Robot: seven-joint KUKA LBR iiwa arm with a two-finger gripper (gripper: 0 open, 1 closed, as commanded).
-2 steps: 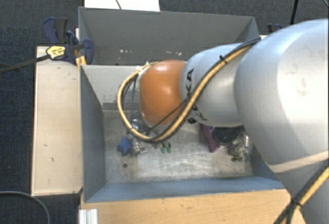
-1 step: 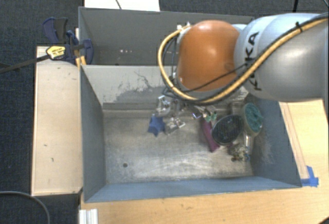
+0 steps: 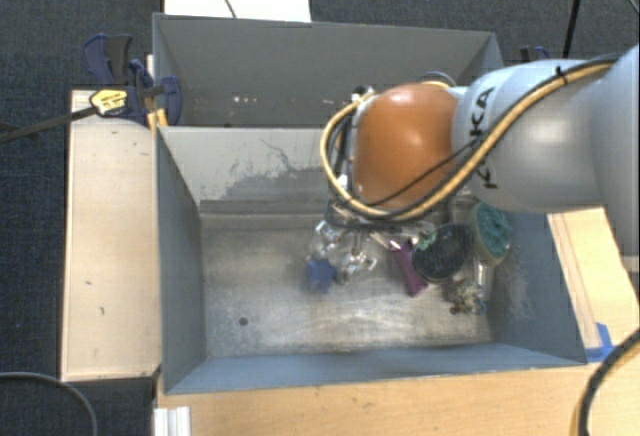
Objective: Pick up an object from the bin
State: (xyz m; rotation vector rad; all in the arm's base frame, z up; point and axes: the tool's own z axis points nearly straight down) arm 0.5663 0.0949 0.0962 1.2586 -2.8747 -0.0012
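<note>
Gripper [image 3: 341, 251]: hanging low over the middle of the bin [image 3: 182, 264], its grip unclear.
Blue piece [image 3: 320, 273]: lying just beside the gripper, toward the front-left corner.
Heap [image 3: 450, 259]: sitting near the right wall.

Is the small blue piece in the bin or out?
In: the small blue piece shows against the bin floor beside the gripper; resting or lifted, cannot tell.

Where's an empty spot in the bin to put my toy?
The grey metal bin's floor is bare left of the small blue lump. It's crowded right of the gripper: purple piece, black round disc, teal thing.
</note>
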